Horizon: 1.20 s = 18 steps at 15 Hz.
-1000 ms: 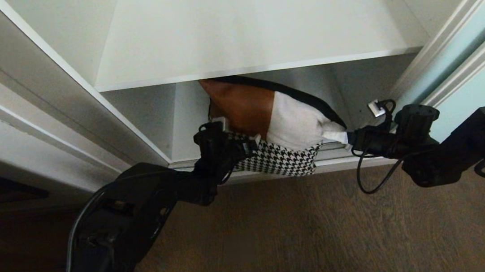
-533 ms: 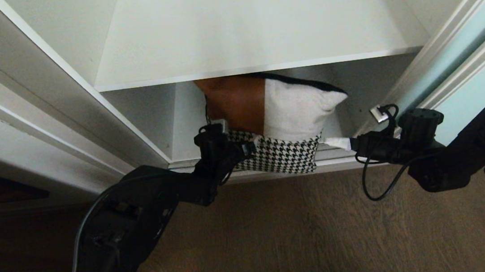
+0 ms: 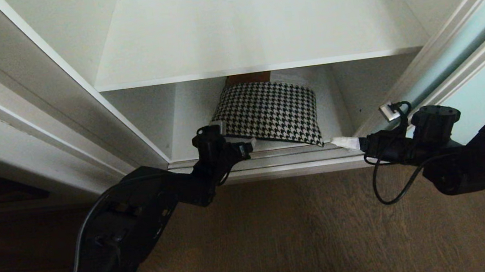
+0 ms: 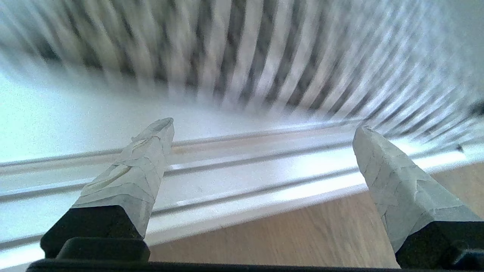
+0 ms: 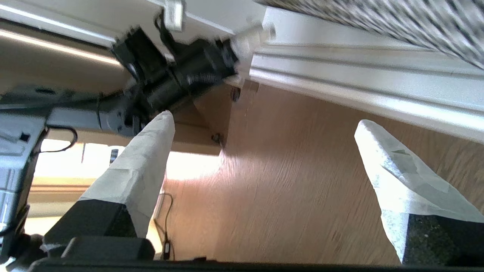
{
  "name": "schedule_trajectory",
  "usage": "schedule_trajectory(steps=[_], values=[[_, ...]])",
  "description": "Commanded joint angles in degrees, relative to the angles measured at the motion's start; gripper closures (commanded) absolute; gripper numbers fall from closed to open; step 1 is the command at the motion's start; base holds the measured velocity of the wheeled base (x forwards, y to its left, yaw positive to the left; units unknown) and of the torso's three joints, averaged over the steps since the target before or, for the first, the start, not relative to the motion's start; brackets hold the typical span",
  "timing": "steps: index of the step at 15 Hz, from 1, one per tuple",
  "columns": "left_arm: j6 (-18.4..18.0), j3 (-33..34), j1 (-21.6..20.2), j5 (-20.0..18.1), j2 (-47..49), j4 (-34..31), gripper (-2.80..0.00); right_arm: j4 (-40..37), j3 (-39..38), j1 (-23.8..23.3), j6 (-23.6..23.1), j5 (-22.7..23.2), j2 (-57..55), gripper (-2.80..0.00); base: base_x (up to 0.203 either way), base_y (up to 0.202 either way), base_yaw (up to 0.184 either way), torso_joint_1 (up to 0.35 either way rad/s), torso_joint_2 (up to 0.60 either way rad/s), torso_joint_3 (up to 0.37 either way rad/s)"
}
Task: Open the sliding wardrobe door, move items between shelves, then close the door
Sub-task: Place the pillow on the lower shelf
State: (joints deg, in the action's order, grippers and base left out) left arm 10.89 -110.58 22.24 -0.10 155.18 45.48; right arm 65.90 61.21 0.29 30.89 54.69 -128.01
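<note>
Sliding wardrobe door [image 3: 482, 61] stands pushed to the right, compartment open. Upper shelf [image 3: 253, 26] bare. Houndstooth bundle [image 3: 269, 113] lies on the lower shelf [image 3: 191, 123], an orange edge showing behind it. Left gripper [image 3: 246, 147] sits at the bundle's front left corner, jaws spread wide, nothing between them. Right gripper [image 3: 344, 142] is just off the front right corner, jaws wide, empty.

Upper shelf [image 3: 253, 26]: bare, open at frame centre-top.
Lower compartment: houndstooth bundle [image 3: 269, 113] fills centre; gaps either side.
Right edge: sliding wardrobe door [image 3: 484, 79] blocks.
</note>
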Motion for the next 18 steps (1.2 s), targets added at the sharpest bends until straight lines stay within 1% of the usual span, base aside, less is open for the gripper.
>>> schedule_trajectory(steps=[1, 2, 3, 5, 6, 8, 9, 10, 12, 13, 14, 15, 17, 18], values=[[0.0, 1.41, 0.08, 1.17, -1.87, -0.04, -2.8, 0.23, -2.88, -0.03, -1.37, 0.33, 1.03, -2.8, 0.0, 0.0, 0.0, 0.0, 0.0, 0.0], [0.17, 3.67, 0.11, 1.15, -2.62, -0.38, -2.8, 0.2, -4.4, -0.03, -2.42, 0.33, 1.07, -2.8, 0.0, 0.0, 0.0, 0.0, 0.0, 0.0], [0.34, 6.07, 0.22, 1.1, -3.7, -0.42, -2.8, 0.18, -5.66, 0.03, -3.87, 0.33, 0.92, 0.0, 0.0, 0.0, 0.0, 0.0, 0.0, 0.0], [0.97, 11.75, 1.01, 0.26, -8.7, -0.82, -2.8, -0.08, -6.1, -0.03, -4.43, 0.33, 0.32, 0.0, 0.0, 0.0, 0.0, 0.0, 0.0, 0.0], [1.81, 14.73, 1.89, -0.97, -11.44, -1.77, -2.8, -0.07, -6.1, -0.2, -4.61, 0.24, 0.31, 0.0, 0.0, 0.0, 0.0, 0.0, 0.0, 0.0], [4.72, 21.23, 3.45, -4.47, -16.28, -5.45, -2.8, -0.37, -6.15, -0.29, -4.61, -0.28, 0.23, 0.0, 0.0, 0.0, 0.0, 0.0, 0.0, 0.0], [5.61, 22.82, 3.8, -5.7, -17.55, -8.37, -2.8, -1.08, -5.95, -0.24, -4.76, -1.66, 0.05, 0.0, 0.0, 0.0, 0.0, 0.0, 0.0, 0.0], [5.95, 23.87, 4.05, -6.02, -17.67, -10.78, -2.8, -2.91, -5.34, -0.12, -5.44, -3.58, -0.58, 0.0, 0.0, 0.0, 0.0, 0.0, 0.0, 0.0], [5.84, 27.9, 4.12, -5.76, -18.1, -11.17, -2.8, -9.23, -4.41, 0.69, -10.48, -6.93, -2.34, 0.0, 0.0, 0.0, 0.0, 0.0, 0.0, 0.0], [5.97, 30.85, 4.07, -5.71, -19.35, -10.84, -2.8, -13.23, -4.02, 1.42, -14.31, -9.27, -3.31, 0.0, 0.0, 0.0, 0.0, 0.0, 0.0, 0.0], [6.73, 33.54, 3.89, -5.65, -20.49, -10.33, -2.8, -17.1, -2.48, 2.39, -18.0, -12.8, -4.68, 0.0, 0.0, 0.0, 0.0, 0.0, 0.0, 0.0], [8.83, 34.88, 3.28, -5.41, -20.59, -9.01, -2.8, -19.47, -0.53, 3.18, -20.01, -15.17, -5.55, 0.0, 0.0, 0.0, 0.0, 0.0, 0.0, 0.0], [9.18, 34.37, 1.68, -4.04, -17.4, -5.88, -2.8, -23.35, 4.15, 4.85, -21.43, -17.73, -6.99, 0.0, 0.0, 0.0, 0.0, 0.0, 0.0, 0.0], [9.23, 33.42, 0.61, -2.15, -16.4, -4.54, -2.8, -26.0, 7.18, 5.76, -21.65, -18.95, -7.68, 0.0, 0.0, 0.0, 0.0, 0.0, 0.0, 0.0]])
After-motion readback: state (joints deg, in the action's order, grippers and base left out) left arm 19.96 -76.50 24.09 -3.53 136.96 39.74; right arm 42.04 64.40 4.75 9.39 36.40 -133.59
